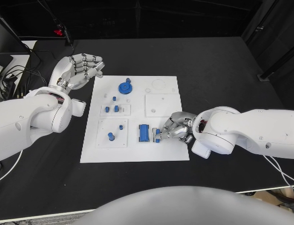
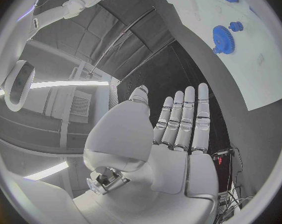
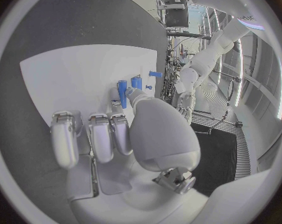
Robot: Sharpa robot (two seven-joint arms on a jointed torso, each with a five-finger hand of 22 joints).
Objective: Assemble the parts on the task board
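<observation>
Fingers of right hand [image 1: 172, 127] pinch a blue part [image 1: 158, 135] on the task board [image 1: 167, 152]; left hand [image 1: 81, 66] fingers spread, empty.

Robotics lab, black table [image 1: 221, 70], dark curtained walls, cables [image 1: 15, 75] (test-bench setup)

Bare board [image 1: 162, 104] beside blue gear [image 1: 125, 87]

Bulky glossy white arms end in silver segmented hands, left hand [image 1: 81, 67], right hand [image 1: 174, 127].
</observation>
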